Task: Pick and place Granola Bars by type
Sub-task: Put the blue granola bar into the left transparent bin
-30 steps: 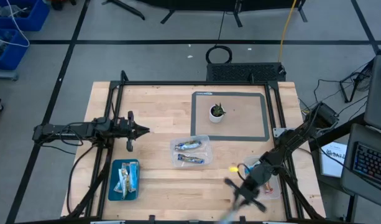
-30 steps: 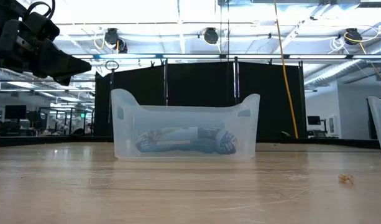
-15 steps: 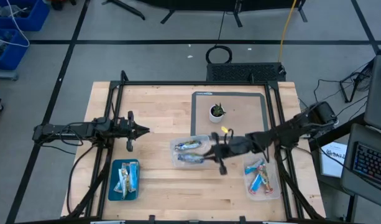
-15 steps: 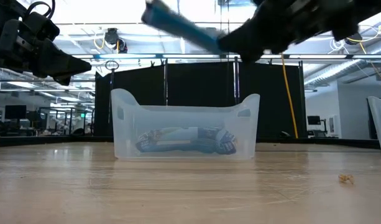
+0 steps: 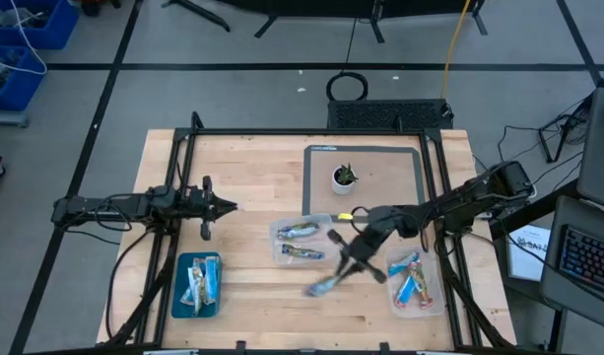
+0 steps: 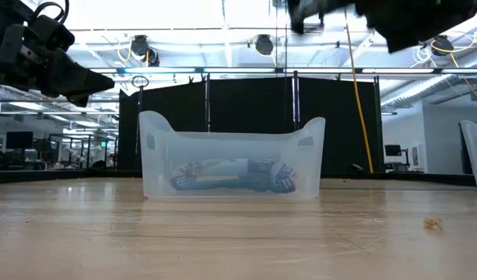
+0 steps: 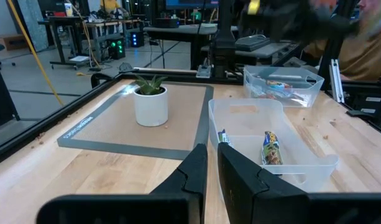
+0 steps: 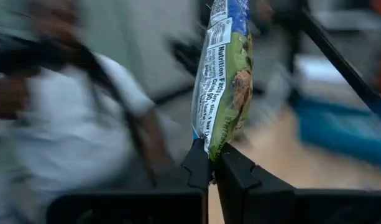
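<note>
My right gripper [image 8: 212,163] is shut on a granola bar [image 8: 224,81] in a blue, white and green wrapper. In the high view this bar [image 5: 319,288] hangs over the bare wood just on the near side of the middle clear tub [image 5: 276,229], with my right gripper [image 5: 339,274] behind it. Two similar bars [image 5: 302,242] lie in that tub. My left gripper [image 5: 231,207] waits at the table's left, level, slightly open with nothing between its fingers [image 7: 230,171]. My right gripper pinches the bar's wrapper end [image 8: 210,148] between its two fingers. The fingers lie level and come slanting from the table's far right. The bar sticks out past the fingertips toward the near left, lifted clear of the table.
A clear tub [image 5: 437,306] with red and blue bars stands at the near right. A blue tray [image 5: 178,296] with several bars lies at the near left. A white pot with a plant [image 5: 344,177] stands on a grey-edged mat [image 5: 420,197] behind the middle tub.
My right gripper has swung with the bar from the table's near edge toward the far left, passed over the middle tub, then drawn back a little toward the near edge. It has stayed shut on the bar, which now points near left.
</note>
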